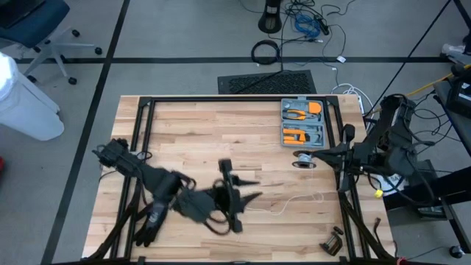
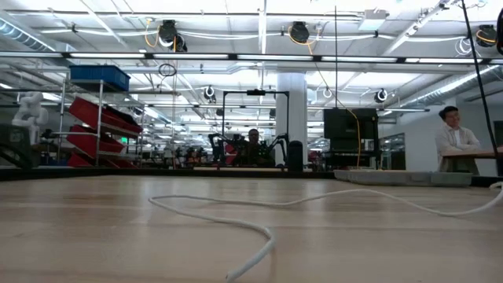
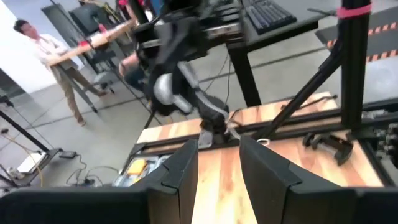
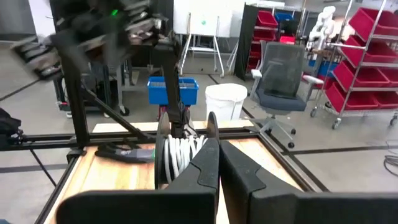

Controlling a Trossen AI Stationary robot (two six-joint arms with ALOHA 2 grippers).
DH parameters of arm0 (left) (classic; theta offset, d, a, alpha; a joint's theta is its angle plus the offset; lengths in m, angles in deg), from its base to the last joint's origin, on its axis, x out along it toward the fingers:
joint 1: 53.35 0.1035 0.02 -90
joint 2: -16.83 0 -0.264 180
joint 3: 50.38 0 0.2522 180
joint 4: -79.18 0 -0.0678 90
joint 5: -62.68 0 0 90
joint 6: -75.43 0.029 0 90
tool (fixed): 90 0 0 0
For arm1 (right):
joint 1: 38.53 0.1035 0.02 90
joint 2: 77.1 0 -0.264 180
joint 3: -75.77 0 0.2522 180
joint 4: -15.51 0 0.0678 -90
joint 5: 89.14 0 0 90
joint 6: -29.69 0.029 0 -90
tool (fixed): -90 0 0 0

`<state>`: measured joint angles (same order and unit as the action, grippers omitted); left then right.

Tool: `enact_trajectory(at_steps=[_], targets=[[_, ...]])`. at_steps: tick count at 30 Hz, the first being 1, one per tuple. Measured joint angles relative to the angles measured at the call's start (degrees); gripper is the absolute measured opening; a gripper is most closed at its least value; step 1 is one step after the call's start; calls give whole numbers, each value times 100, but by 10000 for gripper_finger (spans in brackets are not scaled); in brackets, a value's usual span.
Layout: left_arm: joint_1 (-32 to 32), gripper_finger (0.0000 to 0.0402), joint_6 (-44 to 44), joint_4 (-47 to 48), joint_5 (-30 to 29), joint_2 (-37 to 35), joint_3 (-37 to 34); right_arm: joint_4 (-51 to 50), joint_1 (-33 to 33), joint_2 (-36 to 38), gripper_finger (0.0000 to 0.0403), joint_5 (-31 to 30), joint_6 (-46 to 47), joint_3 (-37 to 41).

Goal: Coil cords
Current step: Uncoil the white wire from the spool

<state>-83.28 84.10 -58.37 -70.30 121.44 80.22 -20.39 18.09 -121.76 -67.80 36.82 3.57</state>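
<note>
One loose cord [image 1: 294,202] mid-table; tool tray [image 1: 303,121] beyond; spool [image 1: 304,158], probably cord-wound, near right gripper [image 1: 318,155].

Count of items in view. One thin white cord [image 1: 298,200] lies loose across the light wooden table [image 1: 191,132], one table in all. One small spool wound with white cord [image 1: 303,159] sits near the right gripper [image 1: 321,155]. One grey tray of orange-handled tools [image 1: 302,122] holds two orange-handled groups. Two dark arms, two grippers: the left gripper [image 1: 254,188] and the right. One person in a light shirt [image 2: 456,141] in the low view.
</note>
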Motion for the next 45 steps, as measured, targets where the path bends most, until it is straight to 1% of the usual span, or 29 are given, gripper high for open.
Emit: enact_trajectory(at_steps=[3,5,8,11,13,16,20,24,27,31,35,38,41,45], targets=[[243,125,-455,597,381,-234,8,-41,0,-38,0,1,64,0],[348,125,-747,1188,577,-288,9,-40,0,-44,0,0,57,0],[419,124,-1124,2240,547,-269,-5,-43,0,-44,0,0,39,0],[412,124,-1571,3084,338,-327,-5,-44,0,-46,0,0,-73,0],[415,124,-1726,3313,182,-338,-17,-22,0,-28,0,-2,-192,0],[415,124,-1672,3093,151,-325,-315,144,-3,11,0,-2,-423,0],[432,124,-1476,2414,213,-323,-998,266,-2,50,0,-6,-557,0],[446,124,-1478,1758,228,-386,-1821,259,-2,40,0,-4,-524,0],[422,124,-1496,901,224,-702,-2567,257,-2,26,0,13,-434,0],[347,124,-1711,-265,235,-1312,-3775,246,-2,-44,0,275,-268,0],[271,124,-1871,-1830,295,-1897,-4932,248,-3,-174,0,302,-214,0],[264,124,-1789,-2995,361,-2082,-5594,264,-52,-273,0,297,-90,0],[310,124,-1670,-4279,406,-2102,-6020,258,-125,-391,0,303,65,0],[413,124,-1390,-6290,1016,-1896,-6428,272,-225,-516,0,301,145,0]])
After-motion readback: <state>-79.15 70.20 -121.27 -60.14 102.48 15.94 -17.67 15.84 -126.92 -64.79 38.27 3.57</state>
